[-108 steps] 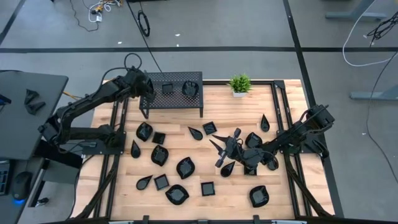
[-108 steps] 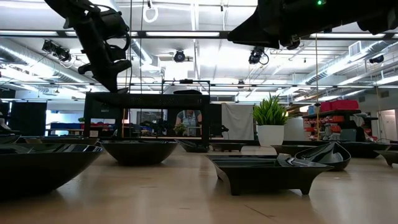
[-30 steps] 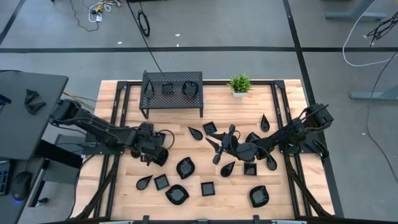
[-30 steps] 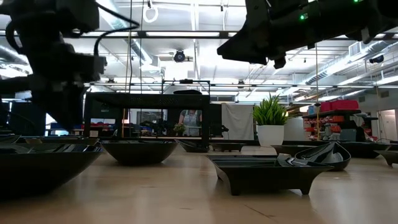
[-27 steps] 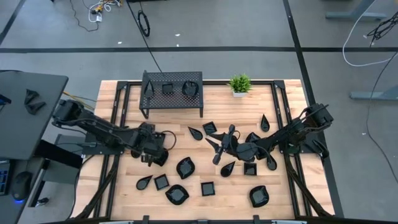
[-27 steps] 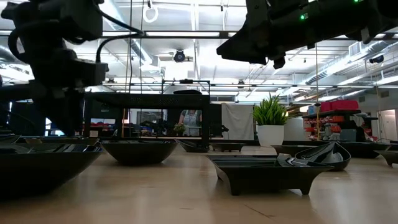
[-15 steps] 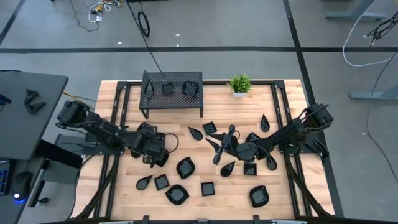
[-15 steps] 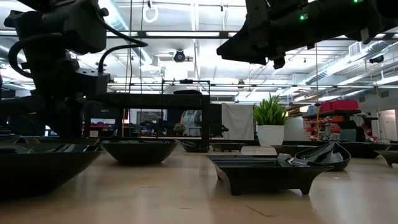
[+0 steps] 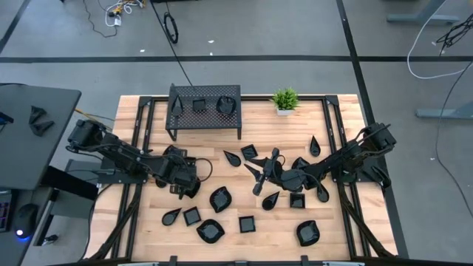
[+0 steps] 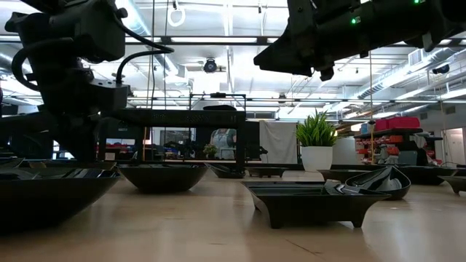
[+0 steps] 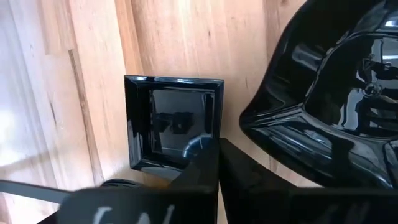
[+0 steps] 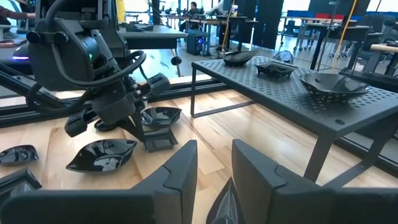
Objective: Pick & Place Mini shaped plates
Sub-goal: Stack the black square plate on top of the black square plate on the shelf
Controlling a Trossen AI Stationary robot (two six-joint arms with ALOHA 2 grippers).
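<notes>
- Left gripper [image 9: 185,180]: low over the left-centre of the table, fingers closed together on the near rim of a small square plate [image 11: 173,119]. In the left wrist view the fingertips meet in a wedge at that rim; whether the plate is off the wood cannot be told.
- Adjoining piece: a rounded blob plate [image 11: 336,106] lies just beside the square plate, a narrow strip of bare wood between them.
- Right gripper [image 9: 260,171]: hovers above the table centre, fingers parted, nothing between them.
- Mini shaped plates [image 9: 219,199]: glossy black squares, teardrops and blobs scattered across the centre and front of the table. A cluster sits under and around the right gripper.
- Rack [image 9: 205,111]: black perforated metal, at the back edge of the table, holding three plates on top.
- Potted plant [image 9: 284,99]: green, right of the rack, at the back edge.
- Table [image 9: 336,240]: pale wood planks, black rails down both sides. Open wood lies between the rack and the plates.
- Writing: none legible.
- Surroundings: grey floor with cables; a dark desk [image 9: 29,133] stands to the left.
</notes>
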